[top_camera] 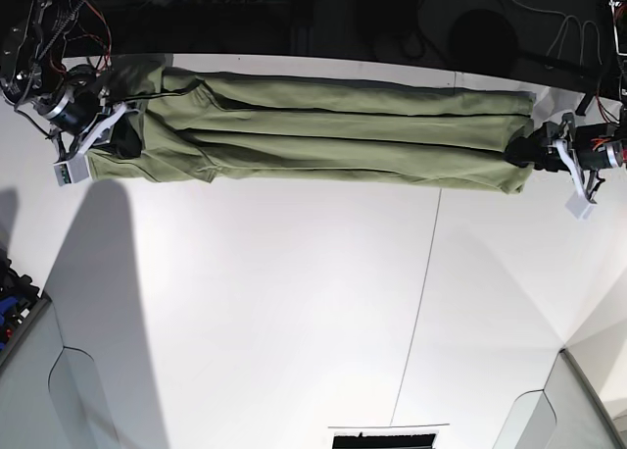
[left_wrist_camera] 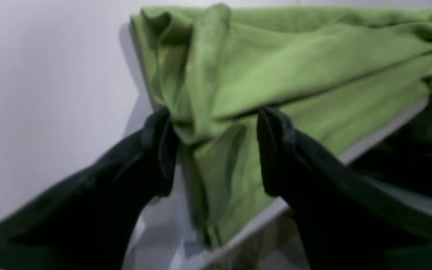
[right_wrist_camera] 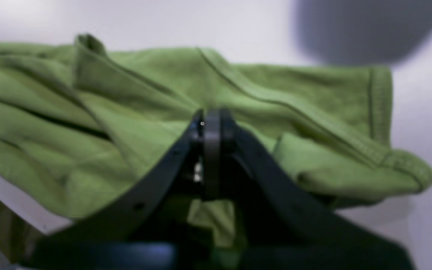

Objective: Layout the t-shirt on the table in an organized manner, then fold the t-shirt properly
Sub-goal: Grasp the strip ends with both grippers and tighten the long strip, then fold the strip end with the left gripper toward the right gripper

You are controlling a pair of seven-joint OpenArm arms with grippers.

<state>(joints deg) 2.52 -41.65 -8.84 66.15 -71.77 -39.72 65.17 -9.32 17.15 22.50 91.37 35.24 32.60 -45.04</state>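
Observation:
The green t-shirt (top_camera: 333,130) lies folded into a long narrow band along the far edge of the white table (top_camera: 274,312). My right gripper (right_wrist_camera: 210,122) is shut on the t-shirt (right_wrist_camera: 238,90) near a hemmed sleeve; in the base view this right gripper (top_camera: 118,125) is at the band's left end. My left gripper (left_wrist_camera: 218,146) stands open, its fingers either side of a bunch of the t-shirt (left_wrist_camera: 276,63) that lies on the table. In the base view the left gripper (top_camera: 534,153) is at the band's right end.
A thin dark seam (top_camera: 423,292) runs across the table from the shirt to the front. Beyond the far edge is a dark area with cables (top_camera: 549,27). Grey panels (top_camera: 29,371) stand at the front corners, and a dark object (top_camera: 387,437) at the front edge.

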